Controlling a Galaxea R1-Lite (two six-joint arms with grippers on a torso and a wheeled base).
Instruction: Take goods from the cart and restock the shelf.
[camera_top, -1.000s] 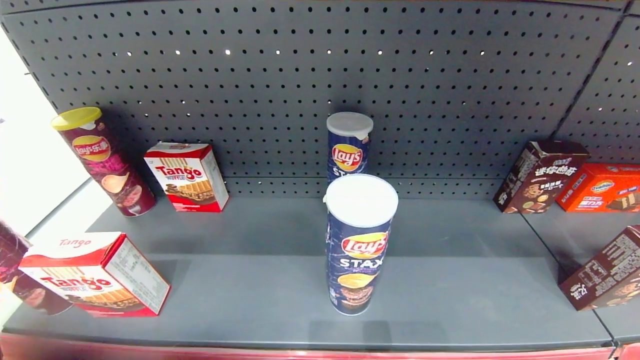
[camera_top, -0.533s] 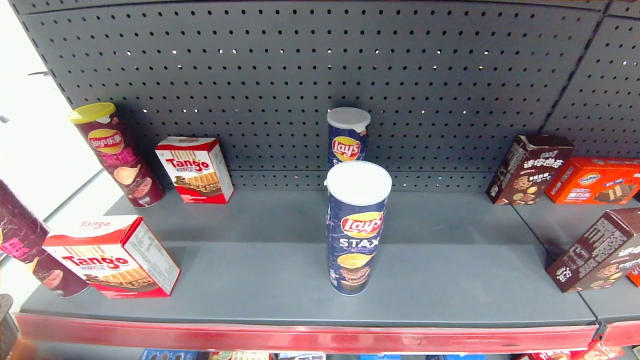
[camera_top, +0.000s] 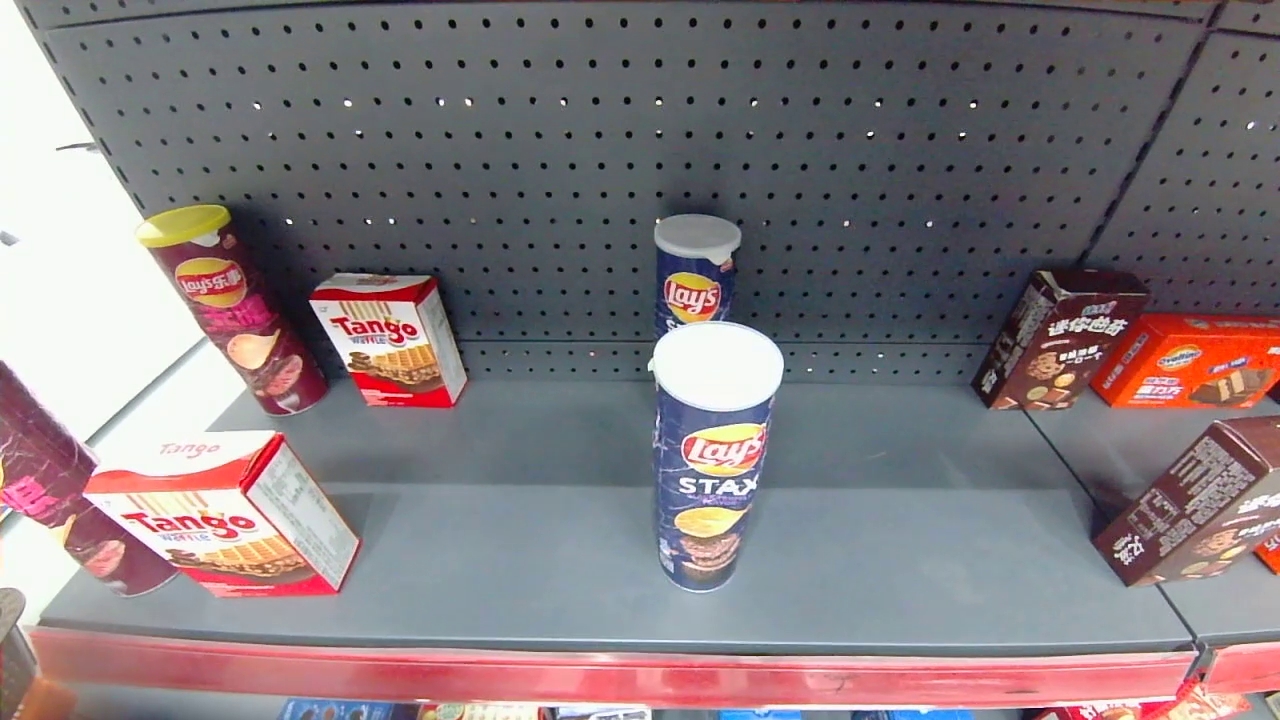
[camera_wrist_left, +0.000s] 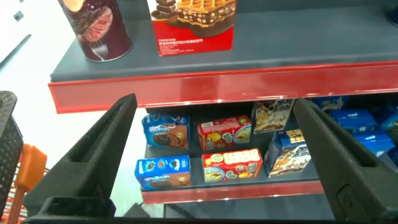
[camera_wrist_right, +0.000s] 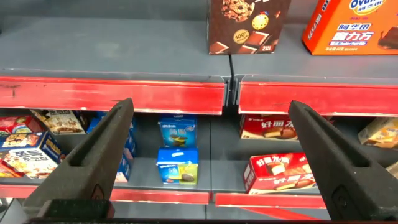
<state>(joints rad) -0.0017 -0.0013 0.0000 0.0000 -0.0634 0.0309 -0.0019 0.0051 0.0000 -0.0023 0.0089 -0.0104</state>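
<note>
- You had a grey shelf (camera_top: 500, 560) w/ a red front lip (camera_top: 600, 675) ahead of you, backed by a dark pegboard (camera_top: 600, 120).
- Mid-shelf: front blue chip can (camera_top: 712, 470) stood upright w/ a white lid; rear blue chip can (camera_top: 694, 280) stood right behind it, against the pegboard.
- Shelf's left end, at the back: maroon can w/ yellow lid (camera_top: 235, 310), and just beside it the rear wafer box (camera_top: 390, 340).
- Left end, at the front: front wafer box (camera_top: 225, 515) by the lip, w/ a second maroon can (camera_top: 50, 500) beside it on the outer side, partly cut off at the edge.
- Next bay to the right: rear brown box (camera_top: 1060, 340) and an orange box (camera_top: 1190, 360) at the back; front brown box (camera_top: 1190, 505) nearer the lip.
- Your left gripper (camera_wrist_left: 211, 168) hung below the lip w/ fingers spread wide, nothing btwn them; it faced the lower shelf's small snack boxes (camera_wrist_left: 230, 155). A black mesh basket (camera_wrist_left: 9, 143) showed at the side.
- Your right gripper (camera_wrist_right: 211, 162) also had its fingers wide apart and empty, low in front of the join btwn the two bays; blue packs (camera_wrist_right: 177, 165) and red boxes (camera_wrist_right: 280, 171) sat on the lower shelf beyond it.
- Neither gripper touched any goods.
</note>
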